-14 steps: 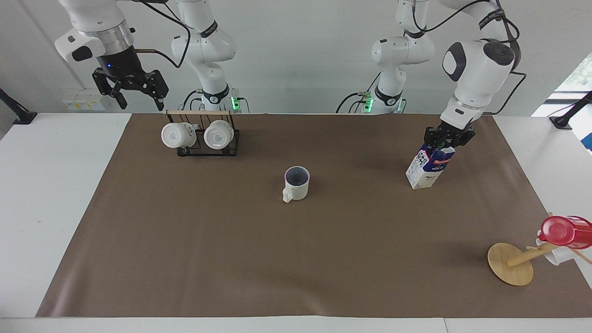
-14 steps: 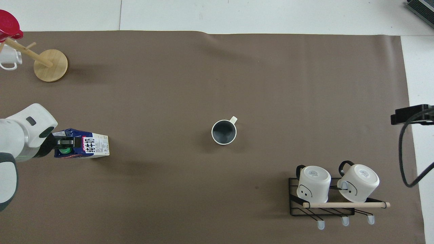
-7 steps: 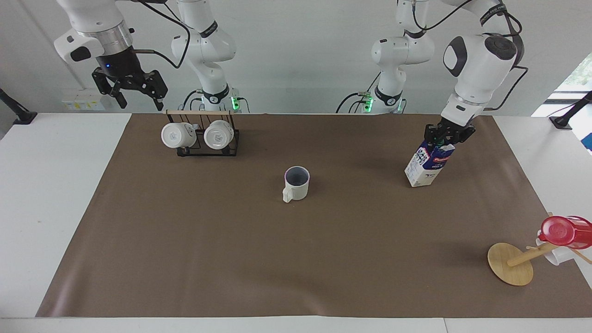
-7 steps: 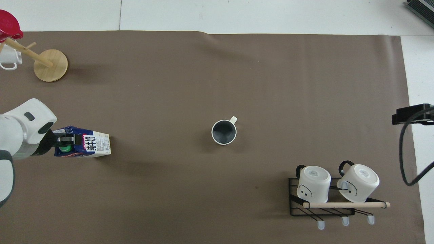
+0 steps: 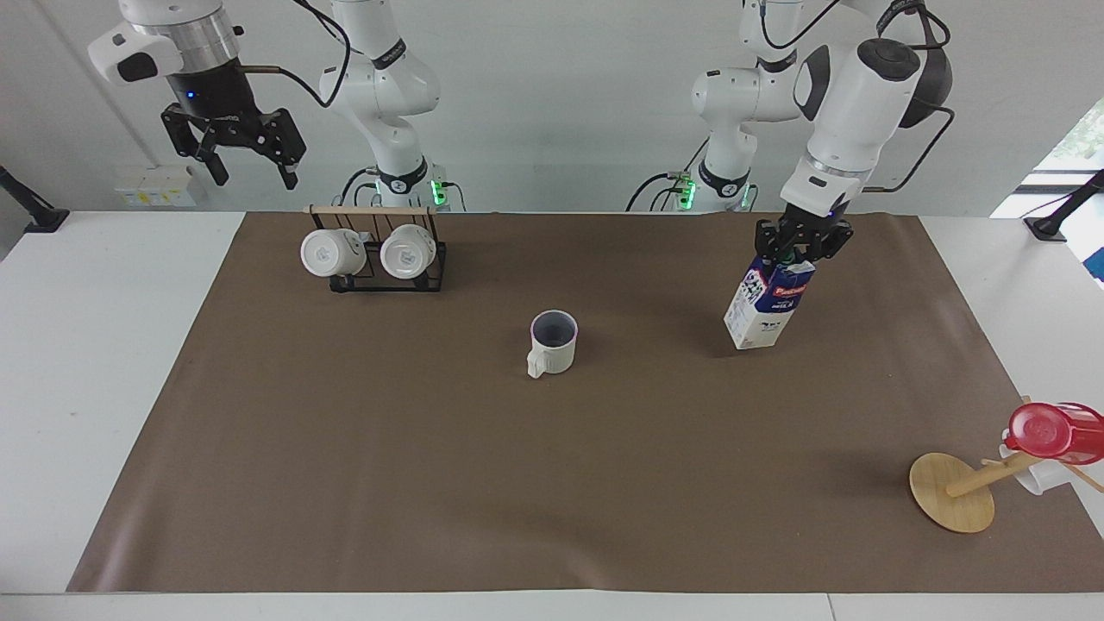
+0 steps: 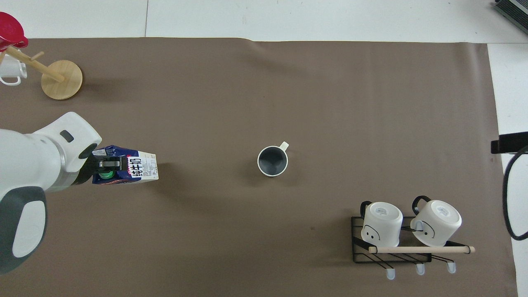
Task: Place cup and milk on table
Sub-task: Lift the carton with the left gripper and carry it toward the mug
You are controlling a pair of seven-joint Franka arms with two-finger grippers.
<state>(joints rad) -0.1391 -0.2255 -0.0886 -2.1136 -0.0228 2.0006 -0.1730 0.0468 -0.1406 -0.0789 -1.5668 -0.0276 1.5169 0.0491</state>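
Carried toward the cup (image 5: 553,341), milk (image 5: 763,300) hangs clamped in left gripper (image 5: 799,249); right gripper (image 5: 250,161) gapes empty.

Left end effector (image 5: 799,247) clamped, right (image 5: 233,155) agape.

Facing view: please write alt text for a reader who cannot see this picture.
The left gripper holds the milk by its top, tilted, over the brown mat of the table, toward the left arm's end. The cup stands upright mid-mat. The right gripper hangs open in the air near a rack with two white mugs.
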